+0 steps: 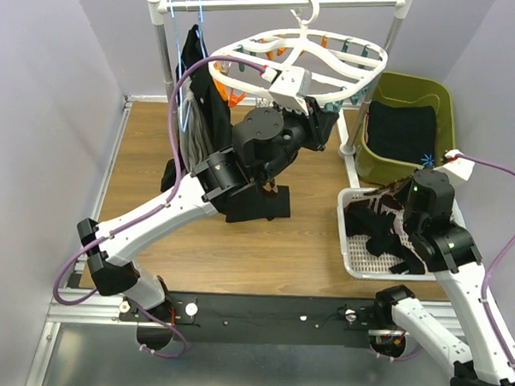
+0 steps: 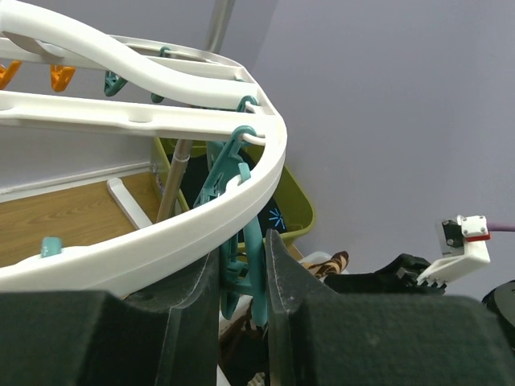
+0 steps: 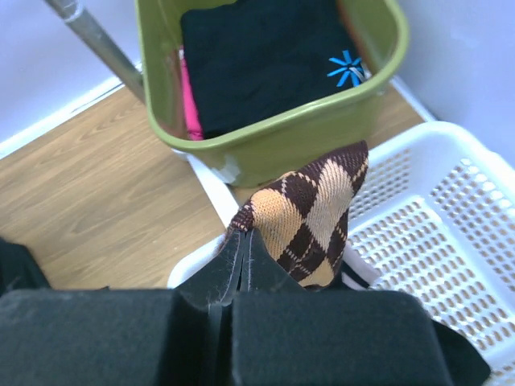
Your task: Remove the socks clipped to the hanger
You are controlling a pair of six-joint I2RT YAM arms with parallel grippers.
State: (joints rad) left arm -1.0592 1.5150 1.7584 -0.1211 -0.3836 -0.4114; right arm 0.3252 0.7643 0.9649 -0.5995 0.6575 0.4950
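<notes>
The white oval hanger [image 1: 247, 45] hangs from the rail, with orange and teal clips under it. My left gripper [image 1: 327, 119] is raised to its front right rim [image 2: 161, 233] and is shut on a teal clip [image 2: 256, 265]. What hangs below that clip is hidden by my fingers. My right gripper [image 1: 396, 196] is shut on a brown diamond-patterned sock [image 3: 314, 213] and holds it over the far edge of the white basket [image 3: 451, 233]. Several dark socks [image 1: 377, 234] lie in that basket [image 1: 350, 264].
A green bin [image 1: 445, 103] with folded black cloth [image 3: 265, 56] stands behind the basket. Black garments [image 1: 198, 96] hang on thin blue hangers at the rail's left end. More dark cloth [image 1: 257, 206] lies on the wooden table under the left arm. A rack post [image 1: 361, 112] stands beside the bin.
</notes>
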